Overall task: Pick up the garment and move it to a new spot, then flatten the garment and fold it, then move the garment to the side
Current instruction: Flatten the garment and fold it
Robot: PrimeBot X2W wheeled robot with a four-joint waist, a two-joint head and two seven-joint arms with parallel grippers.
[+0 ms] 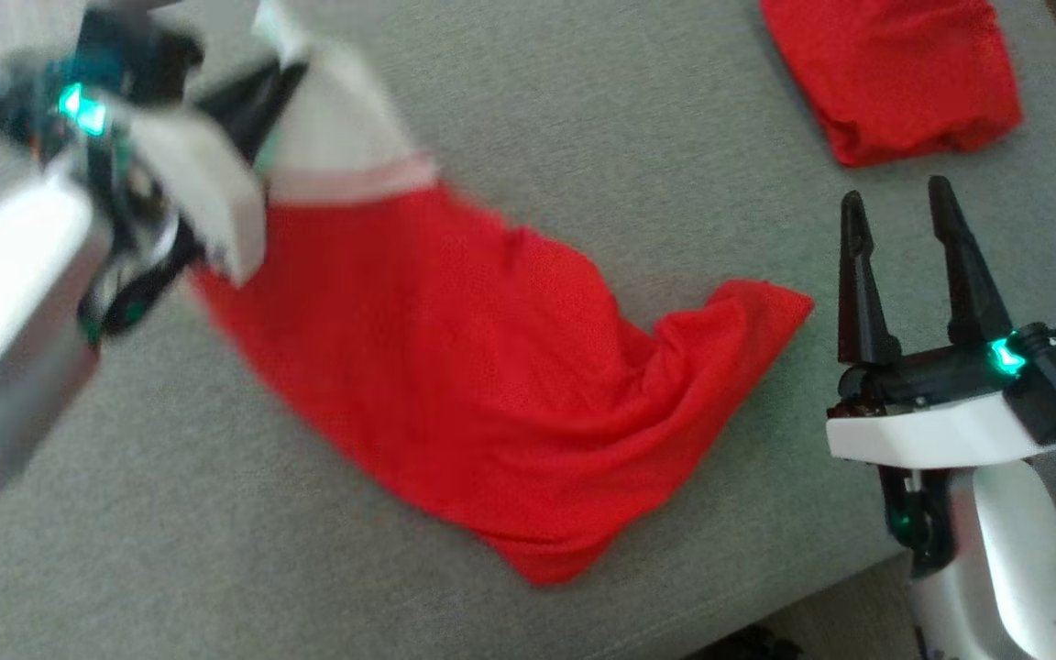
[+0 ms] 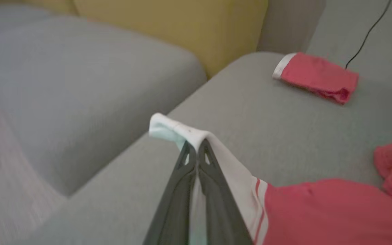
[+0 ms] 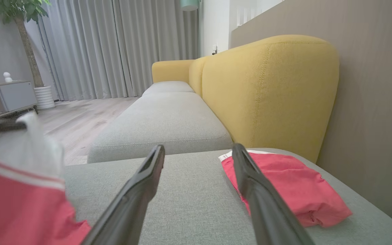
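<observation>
Red mesh garment (image 1: 455, 385), edged at one end with a white band (image 1: 345, 128), is draped across a grey sofa cushion (image 1: 583, 110). Its white end is raised off the cushion and pinched in the left hand (image 2: 196, 147), whose two dark fingers are pressed together on a fold of the band. From there the red cloth slopes down to the cushion, where the lower part is spread in loose wrinkles and one corner is bunched toward the right hand (image 1: 895, 197). The right hand is held just beside that bunched corner without touching it, with its fingers spread wide and nothing between them. A second red garment (image 1: 895, 73), folded into a compact bundle, is seen at the far right of the same cushion, well apart from the first. A yellow backrest (image 3: 267, 95) is seen behind the cushion.

The task is judged to be at an early stage. The garment is gripped and partly lifted, but most of it is on the cushion, so the pick-up is not complete. The move to a new spot, the flattening, the folding and the final shift to the side are all judged to be left to do. The head view is blurred around the left hand, so the grip is read from the left wrist view.
</observation>
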